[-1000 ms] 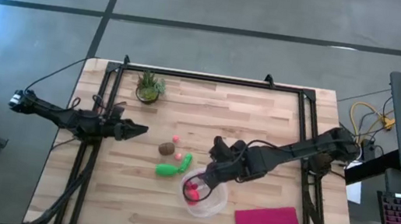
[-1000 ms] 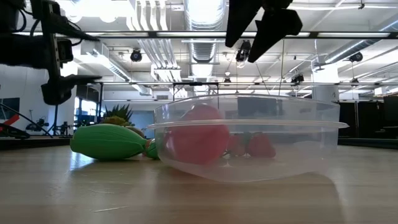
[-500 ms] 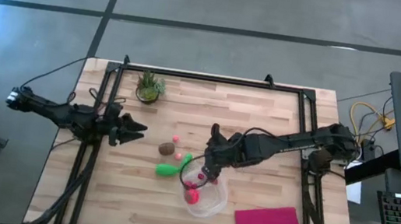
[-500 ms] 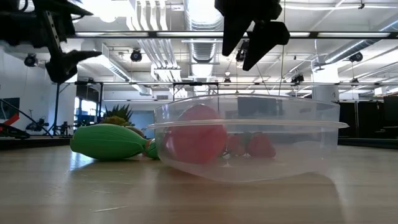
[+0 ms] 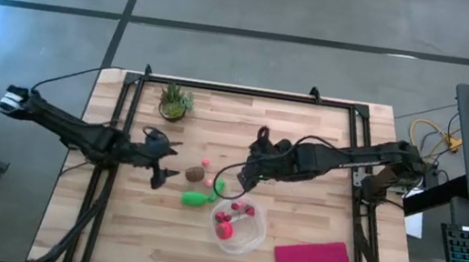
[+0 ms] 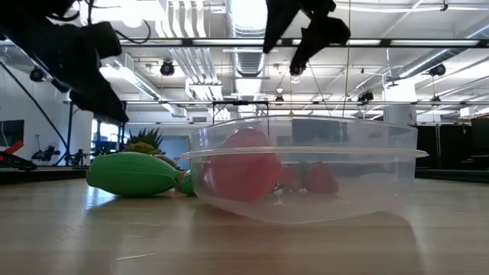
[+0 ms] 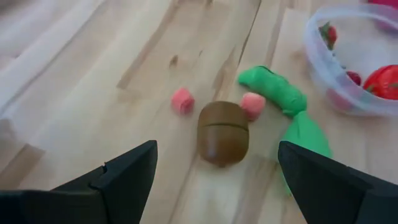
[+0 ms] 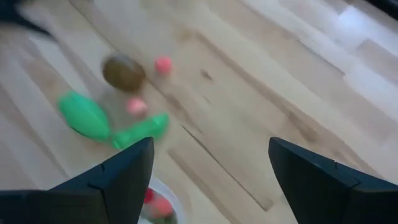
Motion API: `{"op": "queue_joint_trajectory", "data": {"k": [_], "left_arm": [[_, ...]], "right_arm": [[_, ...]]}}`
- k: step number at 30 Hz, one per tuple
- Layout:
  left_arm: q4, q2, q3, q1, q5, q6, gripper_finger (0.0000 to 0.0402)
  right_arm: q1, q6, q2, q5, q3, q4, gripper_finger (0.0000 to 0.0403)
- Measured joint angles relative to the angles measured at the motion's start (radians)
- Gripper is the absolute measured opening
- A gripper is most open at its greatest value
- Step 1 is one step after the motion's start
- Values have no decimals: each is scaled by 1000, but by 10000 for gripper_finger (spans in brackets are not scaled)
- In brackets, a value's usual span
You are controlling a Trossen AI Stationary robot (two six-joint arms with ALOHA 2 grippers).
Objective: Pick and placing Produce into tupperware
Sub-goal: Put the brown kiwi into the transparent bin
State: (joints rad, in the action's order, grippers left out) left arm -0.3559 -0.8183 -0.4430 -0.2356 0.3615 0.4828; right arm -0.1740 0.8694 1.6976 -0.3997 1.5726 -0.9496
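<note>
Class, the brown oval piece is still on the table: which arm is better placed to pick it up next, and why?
Probably the left. The left gripper hangs beside the brown oval piece with jaws open, and its wrist view centres the piece between them. The right gripper, also open, sits beyond the green pieces.

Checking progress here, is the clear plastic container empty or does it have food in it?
Not empty. The container holds a red-pink piece and small red bits; other produce lies outside it.

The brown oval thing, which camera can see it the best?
The left wrist view: the brown oval sits close and sharp between the open left gripper fingers, showing its seam. The high view shows it tiny; the right wrist view shows it small and blurred. The low view shows only a bit of it behind the green piece.
</note>
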Motion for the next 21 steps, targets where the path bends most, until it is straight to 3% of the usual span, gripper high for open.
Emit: {"op": "queue_joint_trajectory", "data": {"k": [9,15,21], "left_arm": [[128,-185,-10,0,-16,7,320],[138,-203,-17,0,-31,-21,320],[189,-192,-21,0,-32,-151,320]], "right_arm": [[3,55,-124,-21,0,73,297],[-15,85,-220,5,0,86,302],[-44,-55,-330,-26,0,81,306]]}}
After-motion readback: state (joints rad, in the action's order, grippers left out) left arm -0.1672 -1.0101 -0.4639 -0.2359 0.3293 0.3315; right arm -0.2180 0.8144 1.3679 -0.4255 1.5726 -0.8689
